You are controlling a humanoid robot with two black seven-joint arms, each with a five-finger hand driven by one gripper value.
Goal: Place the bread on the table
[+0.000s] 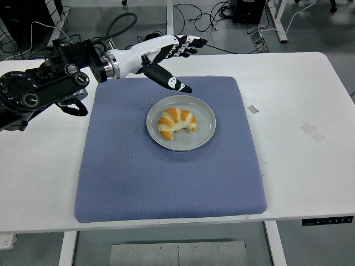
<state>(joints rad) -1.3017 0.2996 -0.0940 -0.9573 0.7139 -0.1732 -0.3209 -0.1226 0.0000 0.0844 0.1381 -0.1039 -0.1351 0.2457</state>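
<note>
The white tabletop (310, 166) carries a blue-grey mat (166, 177) that covers most of its middle, and I take that mat as my marker. Its near half, toward the tabletop's front edge, lies bare. A little beyond the mat's centre sits a round grey plate (205, 113), and on it lies the bread (176, 122), a golden croissant with pale bands, curved with its ends toward the near side. It rests left of the plate's middle, touching nothing but the plate. Off the mat's right edge two small pieces of tape (312, 132) stick to the white surface. Over the mat's far left corner the left robot hand (166, 52) reaches in from the left on its black arm, fingers stretched out and spread, grasping nothing; the thumb points down toward the plate's far rim, with a gap showing between it and the bread. Beyond the mat's far edge, past the tabletop, cables (194, 16) trail over the grey floor.
</note>
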